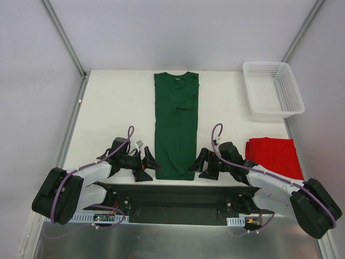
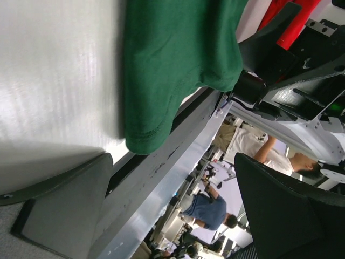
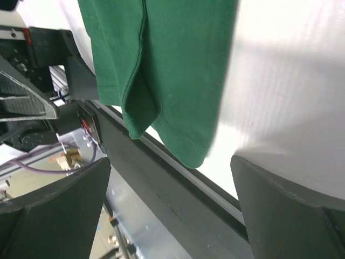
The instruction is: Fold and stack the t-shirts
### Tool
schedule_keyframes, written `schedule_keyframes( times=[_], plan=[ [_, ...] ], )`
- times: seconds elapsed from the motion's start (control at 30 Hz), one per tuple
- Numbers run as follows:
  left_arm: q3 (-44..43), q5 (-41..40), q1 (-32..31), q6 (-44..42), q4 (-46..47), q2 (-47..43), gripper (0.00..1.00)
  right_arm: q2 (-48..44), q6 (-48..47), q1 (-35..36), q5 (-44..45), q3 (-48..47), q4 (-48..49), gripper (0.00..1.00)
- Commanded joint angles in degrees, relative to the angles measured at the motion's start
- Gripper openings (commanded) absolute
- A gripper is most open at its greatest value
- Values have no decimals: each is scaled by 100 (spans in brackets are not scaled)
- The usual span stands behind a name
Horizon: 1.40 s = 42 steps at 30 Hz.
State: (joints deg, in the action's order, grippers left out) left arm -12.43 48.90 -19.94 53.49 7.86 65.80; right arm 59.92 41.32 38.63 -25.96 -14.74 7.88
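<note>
**Both sets of fingers wide open at the green shirt's near hem**

The left fingers [image 2: 59, 216] stood spread wide and held nothing. In the left wrist view the cloth's near left corner lay in the gap between them, and neither pad touched it. The right fingers [image 3: 54, 210] were spread just as wide and were empty too, with the near right corner of the hem lying ahead of them. From above, the two sets faced each other across the hem, one just beside each corner.

Between them lay the green t-shirt [image 1: 176, 124], folded lengthwise into a long narrow strip down the middle of the bench [image 1: 118, 108]. Its collar was at the far end and its hem at the near edge. It looked like light, limp knit that would sag and slide open if lifted by one point. The doubled layers at the two hem corners seemed the best hold, with both pinched at once so the strip would stay flat and square when carried toward the collar.

A red t-shirt [image 1: 275, 155] lay folded at the near right, well apart from the green one. A white basket [image 1: 269, 112] sat at the far right corner.
</note>
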Motion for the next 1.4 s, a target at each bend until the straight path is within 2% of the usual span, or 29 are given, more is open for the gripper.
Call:
schedule_keyframes(
  times=[0.0,0.2,0.3,0.53,0.73,0.83,1.07,1.37],
  plan=[
    [249,-338,-325,302,962,100,99,-463,315,30,574,488,2,98],
    [337,-373,-423,390,1244,-146,98,-1192,719,293,899,946,213,96],
    [398,-355,-423,363,1253,-173,97,-1150,939,618,1101,1008,572,96],
    [601,-373,-422,390,1262,-383,95,570,1150,1120,952,938,2076,96],
    [662,-373,-422,416,1463,-472,95,697,1264,1138,961,1043,2482,96],
    [689,-390,-423,425,1605,-454,95,670,1229,1111,978,974,2324,96],
    [645,-338,-423,521,2316,238,88,29,922,1129,1532,306,-99,96],
    [680,-259,-431,653,2756,653,83,116,1010,1138,1725,139,-761,99]
  ],
)
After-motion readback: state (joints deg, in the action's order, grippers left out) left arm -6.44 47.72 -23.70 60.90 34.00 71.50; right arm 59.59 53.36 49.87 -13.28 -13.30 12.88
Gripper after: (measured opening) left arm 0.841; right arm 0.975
